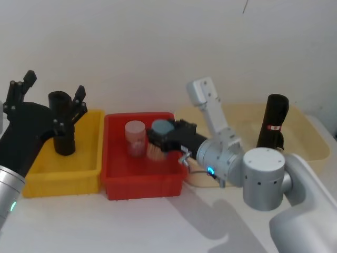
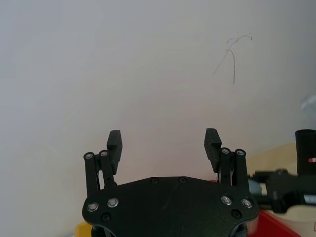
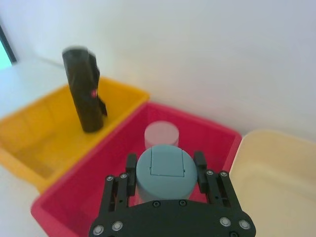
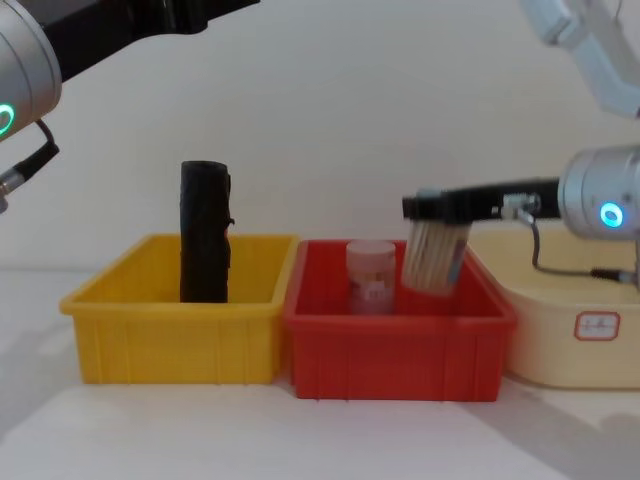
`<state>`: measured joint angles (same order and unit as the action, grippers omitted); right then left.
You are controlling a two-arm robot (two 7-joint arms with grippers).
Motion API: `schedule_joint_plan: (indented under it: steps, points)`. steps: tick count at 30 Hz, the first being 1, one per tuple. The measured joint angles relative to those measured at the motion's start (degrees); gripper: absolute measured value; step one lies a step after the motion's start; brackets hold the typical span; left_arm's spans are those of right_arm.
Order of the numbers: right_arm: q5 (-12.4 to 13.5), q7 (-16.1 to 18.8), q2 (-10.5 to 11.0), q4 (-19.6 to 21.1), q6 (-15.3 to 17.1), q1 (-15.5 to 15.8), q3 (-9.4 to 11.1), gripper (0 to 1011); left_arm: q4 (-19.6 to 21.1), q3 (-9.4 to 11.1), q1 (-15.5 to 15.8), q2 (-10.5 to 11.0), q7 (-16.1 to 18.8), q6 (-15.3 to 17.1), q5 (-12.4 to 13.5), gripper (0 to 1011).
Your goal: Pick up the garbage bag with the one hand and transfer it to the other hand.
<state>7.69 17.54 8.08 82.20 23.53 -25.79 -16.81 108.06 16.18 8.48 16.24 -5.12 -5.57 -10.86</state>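
Garbage bag, red-and-white banded, stands upright in the cream bin at right of the head view, ungrasped. Right gripper has jaws clamped on a grey-capped toothpick jar over the red bin. Left gripper, jaws wide and empty, sits at upper left. Bag pickup and transfer both outstanding.

Plain white wall rising behind a white table.
Soft light is falling evenly; grey shadows are lying across the table front, and a thin dark scribble is showing on the wall, high up.
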Motion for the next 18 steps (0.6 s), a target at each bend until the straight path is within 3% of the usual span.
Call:
schedule_joint_plan:
  steps: [9,18]
  points:
    - [2.8,-1.8,-1.7,1.7,-1.0,-1.5,3.4,669,0.0,0.0,0.0,0.0,0.0,0.0,0.0,1000]
    - [2.9,-5.1,-2.2,-0.2,-4.0,-3.7,6.0,669,0.0,0.0,0.0,0.0,0.0,0.0,0.0,1000]
